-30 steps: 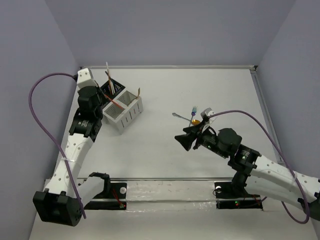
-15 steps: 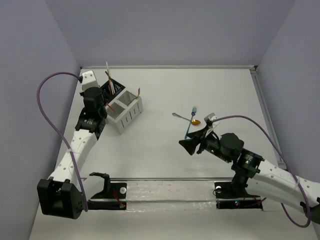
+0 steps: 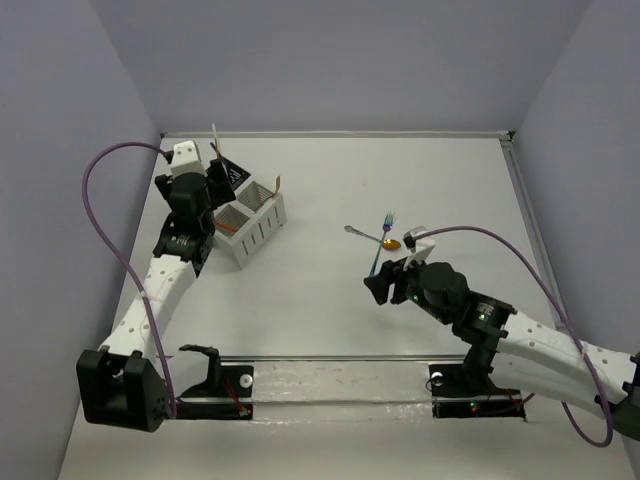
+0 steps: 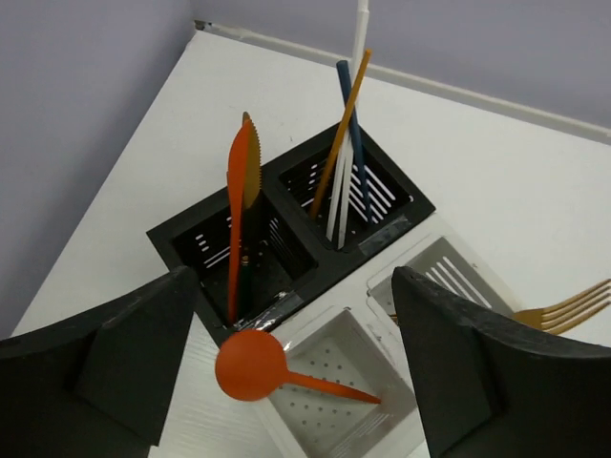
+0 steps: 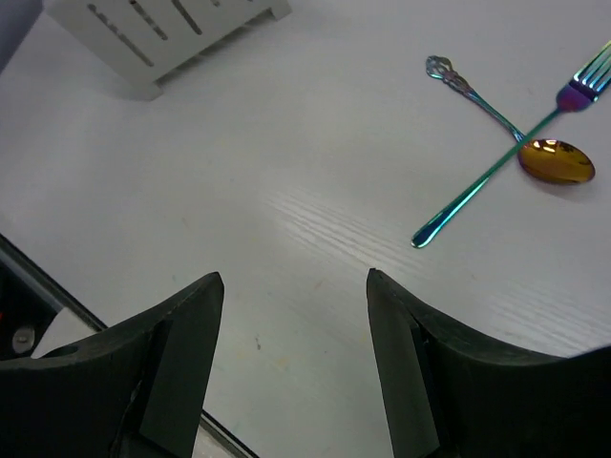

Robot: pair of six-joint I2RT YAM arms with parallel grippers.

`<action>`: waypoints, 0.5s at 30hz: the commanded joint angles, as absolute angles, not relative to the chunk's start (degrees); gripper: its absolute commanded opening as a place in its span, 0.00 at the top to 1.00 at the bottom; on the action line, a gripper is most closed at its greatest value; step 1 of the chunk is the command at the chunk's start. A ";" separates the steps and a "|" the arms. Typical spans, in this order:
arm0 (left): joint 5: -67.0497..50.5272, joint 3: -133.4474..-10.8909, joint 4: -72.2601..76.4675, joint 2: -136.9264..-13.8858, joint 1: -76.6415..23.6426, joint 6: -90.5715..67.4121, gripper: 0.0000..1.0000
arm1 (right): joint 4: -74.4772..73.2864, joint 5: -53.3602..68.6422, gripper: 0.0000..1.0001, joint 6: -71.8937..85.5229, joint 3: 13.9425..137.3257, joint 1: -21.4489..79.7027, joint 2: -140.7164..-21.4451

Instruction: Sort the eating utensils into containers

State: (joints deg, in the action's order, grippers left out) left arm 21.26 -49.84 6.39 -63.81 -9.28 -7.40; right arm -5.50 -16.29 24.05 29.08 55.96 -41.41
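Left gripper [image 4: 291,286] hangs spread above the black caddy [image 4: 172,239], seemingly empty; right gripper [image 5: 293,281] likewise spread.

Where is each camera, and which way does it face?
Top: above and behind, looking down on the table; left arm and right arm show.
Left wrist: looks down into black caddy and white caddy; left fingers show.
Right wrist: low, facing fork and spoon; right fingers show.
Shared: top and right wrist both see fork and spoon.
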 commanded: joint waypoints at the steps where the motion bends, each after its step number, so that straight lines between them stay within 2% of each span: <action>1: 17.93 -53.96 8.00 -59.60 -10.54 -10.10 0.02 | -9.14 -25.82 0.33 28.29 33.04 56.25 -47.44; 6: 13.46 -55.98 4.58 -54.76 -16.16 -12.74 0.01 | -13.35 -35.58 0.33 33.74 35.76 55.73 -57.29; 11: 3.28 -53.71 3.43 -48.53 -18.11 -16.08 0.01 | -13.37 -35.95 0.37 35.25 39.46 52.48 -67.83; 15: 0.35 -48.97 3.43 -44.13 -18.63 -16.35 0.01 | -12.66 -35.25 0.41 34.37 42.80 48.09 -77.31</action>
State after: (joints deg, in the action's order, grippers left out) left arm 5.80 -52.38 2.74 -47.66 -18.31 -14.61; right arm -13.28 -32.21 33.30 38.15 51.79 -71.20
